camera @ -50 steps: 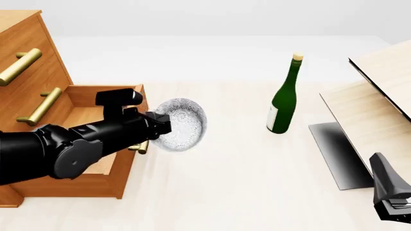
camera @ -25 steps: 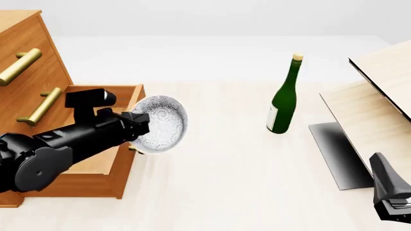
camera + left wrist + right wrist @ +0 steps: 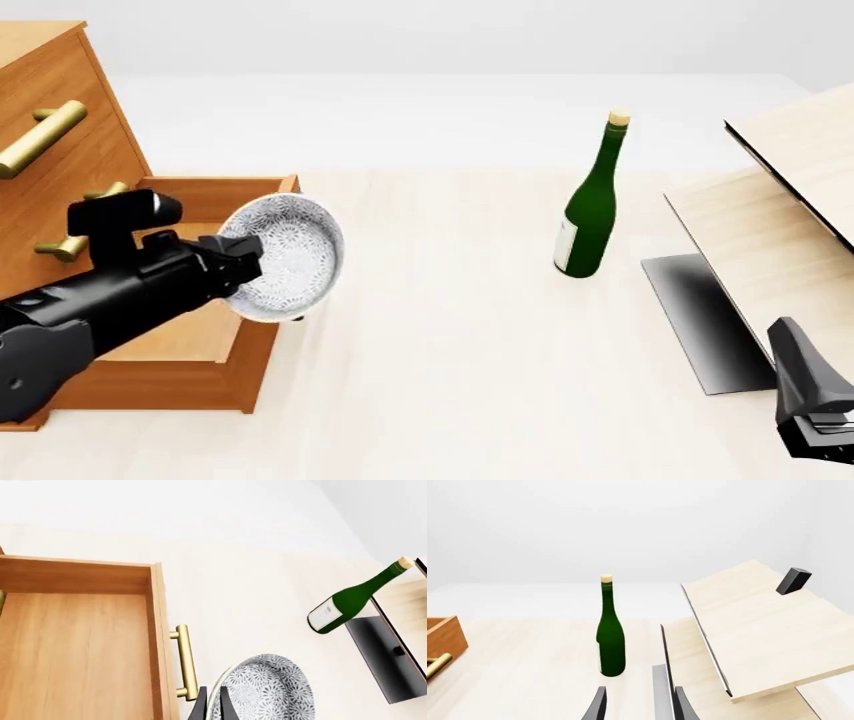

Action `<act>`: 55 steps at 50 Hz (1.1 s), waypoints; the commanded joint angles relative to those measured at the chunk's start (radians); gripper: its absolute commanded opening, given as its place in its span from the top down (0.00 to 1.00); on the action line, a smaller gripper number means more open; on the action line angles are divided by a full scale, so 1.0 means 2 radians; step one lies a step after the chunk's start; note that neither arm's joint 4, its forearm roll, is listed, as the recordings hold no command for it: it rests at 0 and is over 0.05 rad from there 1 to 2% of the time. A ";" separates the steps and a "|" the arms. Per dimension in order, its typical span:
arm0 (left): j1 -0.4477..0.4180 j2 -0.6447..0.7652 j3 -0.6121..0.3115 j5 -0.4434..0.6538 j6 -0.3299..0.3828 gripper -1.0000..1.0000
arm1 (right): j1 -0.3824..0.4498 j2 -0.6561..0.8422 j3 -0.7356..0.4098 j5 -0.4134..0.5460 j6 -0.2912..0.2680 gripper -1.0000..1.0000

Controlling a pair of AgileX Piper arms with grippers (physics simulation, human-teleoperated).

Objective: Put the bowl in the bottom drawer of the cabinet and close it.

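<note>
The left end effector (image 3: 240, 268) grips the rim of the white, grey-blue speckled round bowl (image 3: 283, 258), held tilted above the front edge of the open, orange-brown wooden bottom drawer (image 3: 200, 335), whose interior holds nothing. The right end effector (image 3: 637, 705) is released.

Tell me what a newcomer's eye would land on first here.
The left gripper holds the speckled bowl tipped on its side at the front edge of the open bottom drawer of the cabinet, at the table's left. Next, the green bottle standing upright alone mid-table, with pale wood boards leaning at the right.
</note>
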 commanded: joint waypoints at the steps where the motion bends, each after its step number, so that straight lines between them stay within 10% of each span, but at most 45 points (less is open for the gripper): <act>1: 0.028 -0.032 0.011 0.004 -0.006 1.00 | 0.000 0.000 0.000 0.000 0.000 0.00; 55: 0.141 -0.036 0.043 -0.023 -0.036 1.00 | 0.000 0.000 0.000 0.000 0.000 0.00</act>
